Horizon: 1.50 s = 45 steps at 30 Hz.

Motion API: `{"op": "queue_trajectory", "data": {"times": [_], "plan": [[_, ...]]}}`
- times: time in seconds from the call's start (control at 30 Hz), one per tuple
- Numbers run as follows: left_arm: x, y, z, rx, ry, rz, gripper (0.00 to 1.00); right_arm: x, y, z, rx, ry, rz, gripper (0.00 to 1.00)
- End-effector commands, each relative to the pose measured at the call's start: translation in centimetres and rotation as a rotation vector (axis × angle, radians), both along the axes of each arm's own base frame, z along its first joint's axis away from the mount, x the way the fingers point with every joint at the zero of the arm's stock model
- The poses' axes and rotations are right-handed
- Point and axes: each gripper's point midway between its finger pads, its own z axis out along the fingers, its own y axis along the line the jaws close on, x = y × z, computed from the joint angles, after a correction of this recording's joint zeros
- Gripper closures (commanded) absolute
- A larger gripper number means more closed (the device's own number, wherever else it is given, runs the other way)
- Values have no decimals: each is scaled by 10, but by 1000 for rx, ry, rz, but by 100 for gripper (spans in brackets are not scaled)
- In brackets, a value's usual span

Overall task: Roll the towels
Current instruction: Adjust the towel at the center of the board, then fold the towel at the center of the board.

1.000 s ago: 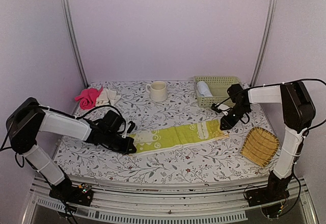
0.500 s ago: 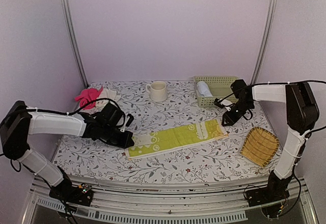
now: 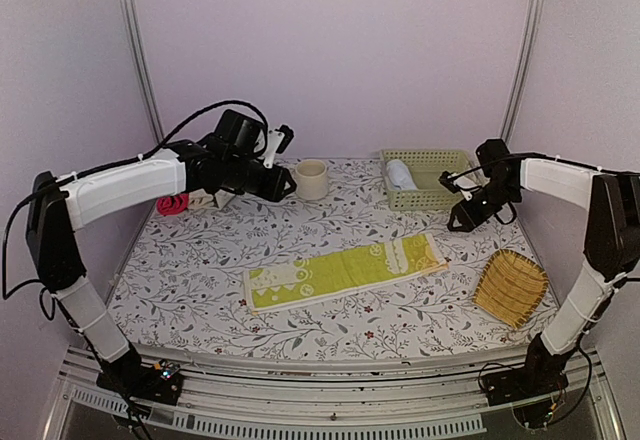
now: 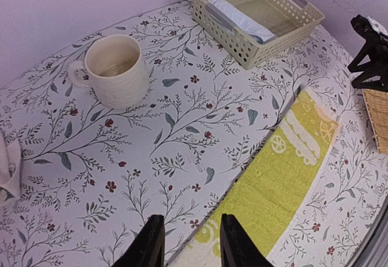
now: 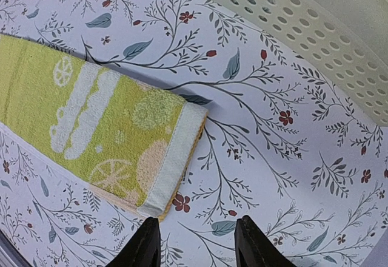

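Patterned towel (image 3: 345,271) lies flat on the table (image 3: 190,290), lengthwise left to right.
Behind it, a little left of its middle: mug (image 3: 311,178).
Behind its right end: perforated basket (image 3: 432,199), rolled towel (image 3: 402,174) inside at the left.
Right of the towel, nearer the front: woven tray (image 3: 511,287).
Well behind its left end: bunched cloths (image 3: 172,204).

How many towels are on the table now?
2: the yellow-green towel lies flat mid-table; a pale rolled towel sits in the basket. Crumpled cloths behind the left arm may be more.
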Motion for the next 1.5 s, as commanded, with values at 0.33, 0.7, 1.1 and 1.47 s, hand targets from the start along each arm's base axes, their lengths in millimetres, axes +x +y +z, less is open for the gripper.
{"op": "queue_trajectory", "data": {"times": [0.33,0.7,1.1,1.47], "plan": [[4,17,-34,-32,115,-43,68,0,18,-50,89,219,8,60],[7,33,-15,-61,88,-14,68,5,28,-84,-51,242,32,60],[6,39,-9,-59,72,0,68,-9,5,-118,-319,241,42,60],[8,44,-7,-43,57,14,68,26,-35,-93,-201,203,-98,90]]}}
